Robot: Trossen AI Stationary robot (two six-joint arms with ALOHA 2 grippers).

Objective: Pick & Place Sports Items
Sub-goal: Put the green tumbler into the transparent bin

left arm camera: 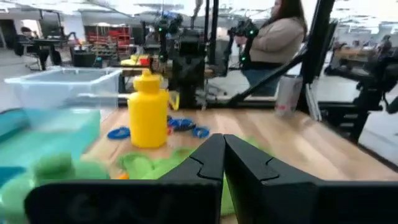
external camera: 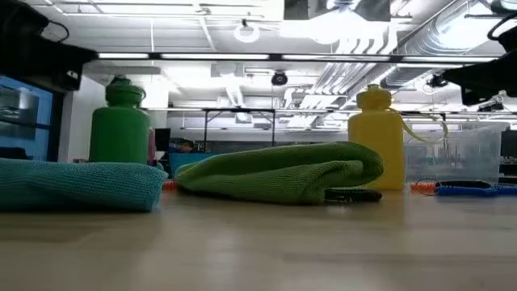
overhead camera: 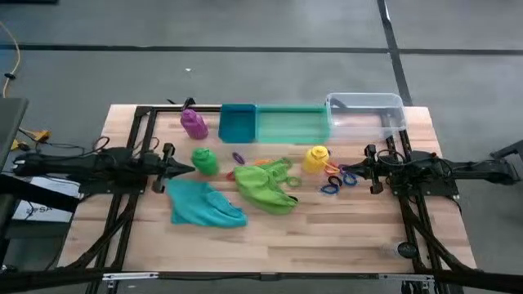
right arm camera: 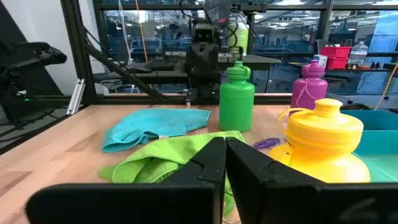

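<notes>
nothing binned yet: i see bottles, cloths and rings on the table [overhead camera: 343, 237]; left gripper [overhead camera: 189, 169] and right gripper [overhead camera: 348, 170] are pressed together, empty.

Two matte black jointed arms show in the high view, one at mid-left, one at mid-right. The black two-finger left gripper [overhead camera: 186, 169] tapers to a sharp point; the black two-finger right gripper [overhead camera: 346, 170] does too. In the wrist views, at bottom centre, each pair of dark wedge-shaped fingers [left arm camera: 211, 158] has stepped notches along the inner edges. Black cables loop along both arms.
</notes>
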